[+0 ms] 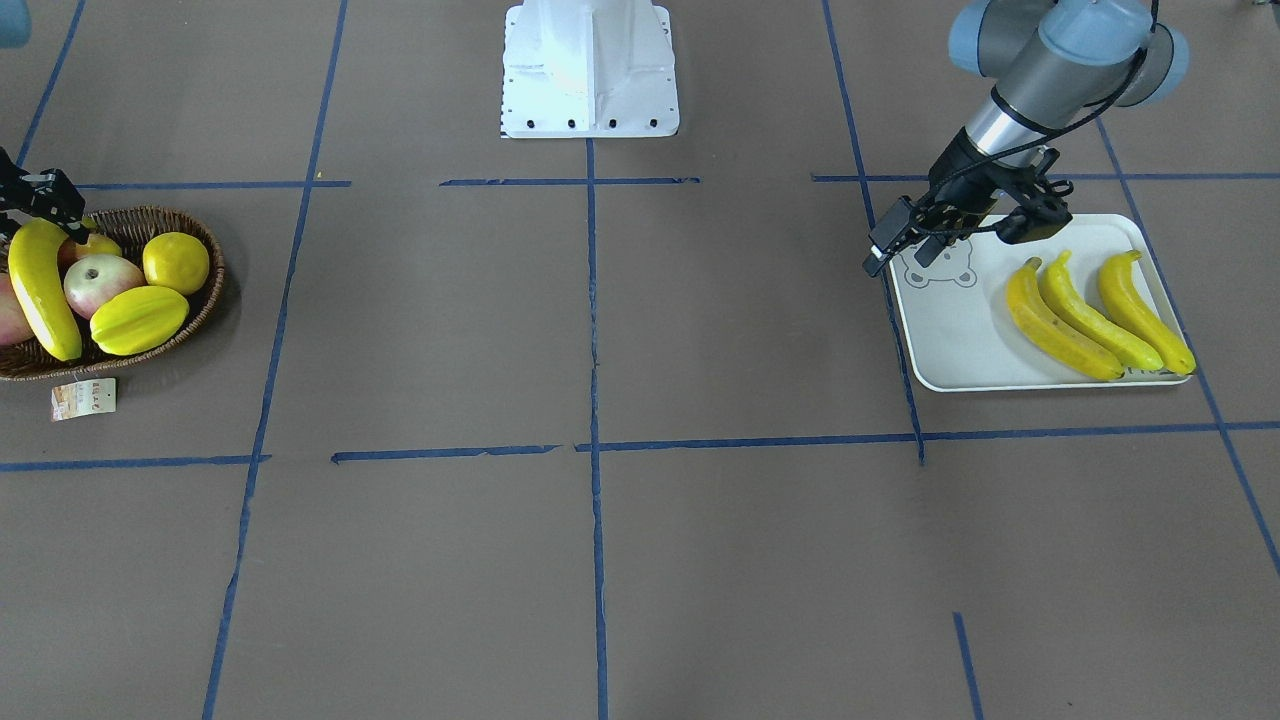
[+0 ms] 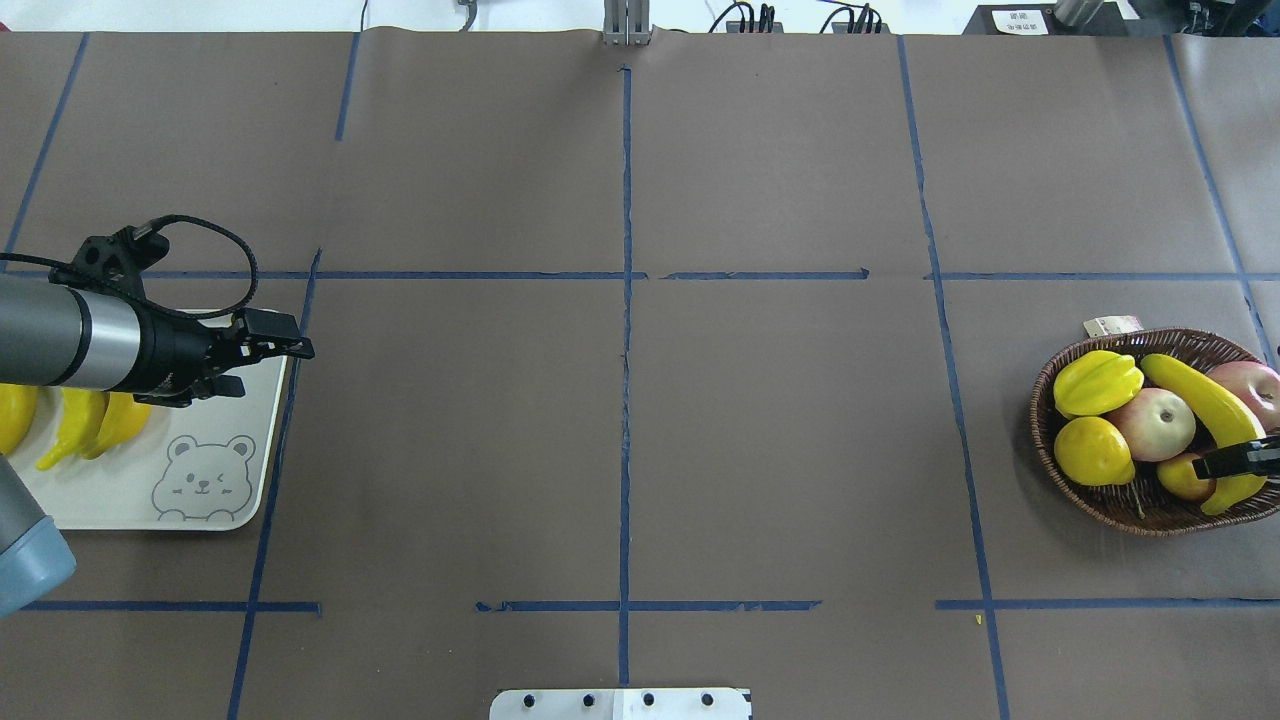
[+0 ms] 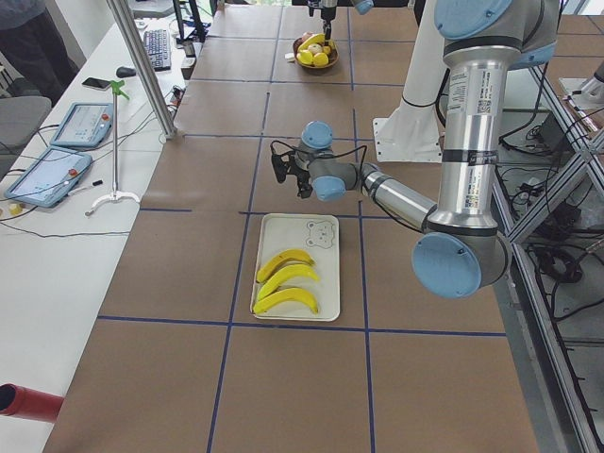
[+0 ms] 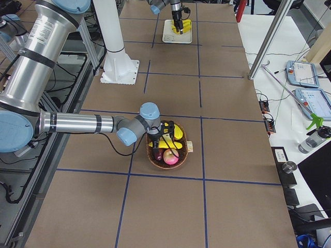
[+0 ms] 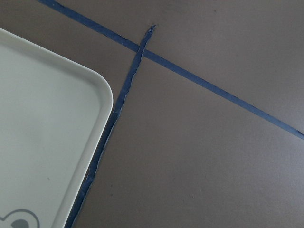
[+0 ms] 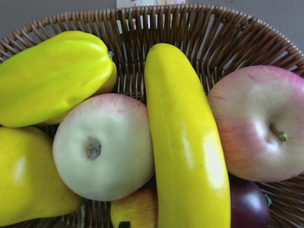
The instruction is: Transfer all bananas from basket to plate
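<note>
Three yellow bananas (image 1: 1095,315) lie side by side on the pale bear-face plate (image 1: 950,340). My left gripper (image 1: 905,240) hovers over the plate's bear-drawing end, beside the bananas; it looks open and empty. A fourth banana (image 1: 40,290) lies in the dark wicker basket (image 1: 205,300), and it fills the right wrist view (image 6: 185,142). My right gripper (image 1: 40,205) sits low over that banana's end. Its jaws look open on either side of the banana. In the overhead view one dark finger (image 2: 1240,458) crosses the banana.
The basket also holds a starfruit (image 1: 140,320), a lemon (image 1: 175,262), pink-white apples (image 1: 100,282) and a dark fruit (image 6: 249,209). A paper tag (image 1: 85,398) lies by its rim. The white robot base (image 1: 590,70) stands mid-table. Blue tape lines cross the brown table.
</note>
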Tool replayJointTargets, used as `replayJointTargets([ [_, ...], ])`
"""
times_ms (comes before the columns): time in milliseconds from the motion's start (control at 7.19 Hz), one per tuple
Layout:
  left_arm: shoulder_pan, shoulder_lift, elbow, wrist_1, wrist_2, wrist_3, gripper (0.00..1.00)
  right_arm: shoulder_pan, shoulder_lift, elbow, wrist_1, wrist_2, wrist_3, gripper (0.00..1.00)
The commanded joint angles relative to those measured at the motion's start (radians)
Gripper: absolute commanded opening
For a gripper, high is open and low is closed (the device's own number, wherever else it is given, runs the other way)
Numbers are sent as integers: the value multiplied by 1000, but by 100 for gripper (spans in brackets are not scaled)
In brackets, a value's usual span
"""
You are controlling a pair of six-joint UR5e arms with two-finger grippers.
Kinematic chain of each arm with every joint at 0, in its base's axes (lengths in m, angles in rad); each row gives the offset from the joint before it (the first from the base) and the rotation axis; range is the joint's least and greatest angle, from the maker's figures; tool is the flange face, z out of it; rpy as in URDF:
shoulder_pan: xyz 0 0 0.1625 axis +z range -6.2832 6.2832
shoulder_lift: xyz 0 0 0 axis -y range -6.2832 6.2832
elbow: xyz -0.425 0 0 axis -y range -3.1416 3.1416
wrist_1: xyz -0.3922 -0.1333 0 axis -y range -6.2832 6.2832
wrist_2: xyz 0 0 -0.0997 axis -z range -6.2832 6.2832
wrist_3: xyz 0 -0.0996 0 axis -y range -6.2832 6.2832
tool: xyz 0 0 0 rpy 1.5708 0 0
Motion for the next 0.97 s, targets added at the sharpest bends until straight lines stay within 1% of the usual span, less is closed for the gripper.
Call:
replayJointTargets([
  [0, 2, 1, 3, 0, 1, 0, 100, -3, 2, 0, 5, 0, 2, 33],
  [139, 2, 1, 3, 0, 1, 0, 100, -3, 2, 0, 10, 0, -1, 12],
  [278, 0, 1, 3, 0, 1, 0, 100, 0, 0, 3, 10, 0, -6, 4],
  [557, 2, -1, 3, 0, 1, 0, 100, 19, -15, 51, 12, 1, -9, 1],
  [835, 3, -12, 3, -11, -1, 2, 100, 110, -21, 69, 10, 6, -15, 0],
])
